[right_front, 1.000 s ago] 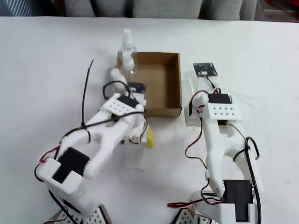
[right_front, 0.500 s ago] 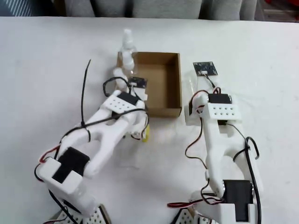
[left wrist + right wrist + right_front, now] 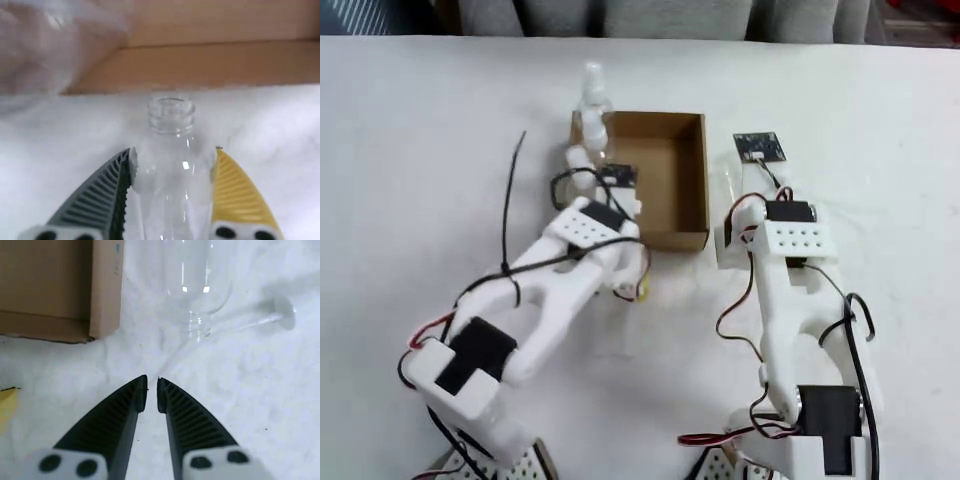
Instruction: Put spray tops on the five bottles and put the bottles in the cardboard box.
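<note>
Left jaws are clamped on a clear bottle (image 3: 172, 170), one grey and one yellow. Its threaded neck is open, with no spray top, and points at the near wall of the cardboard box (image 3: 704, 175). Right jaws are closed on nothing, low over the white worktop (image 3: 420, 150), with a second bottle (image 3: 197, 280) lying beyond them beside the box's corner.

The white left arm (image 3: 565, 275) shifts a little to the right along the front wall of the brown cardboard box (image 3: 703, 175), carrying the left gripper (image 3: 175, 152), which is clamped on the clear uncapped plastic bottle (image 3: 171, 125).
</note>
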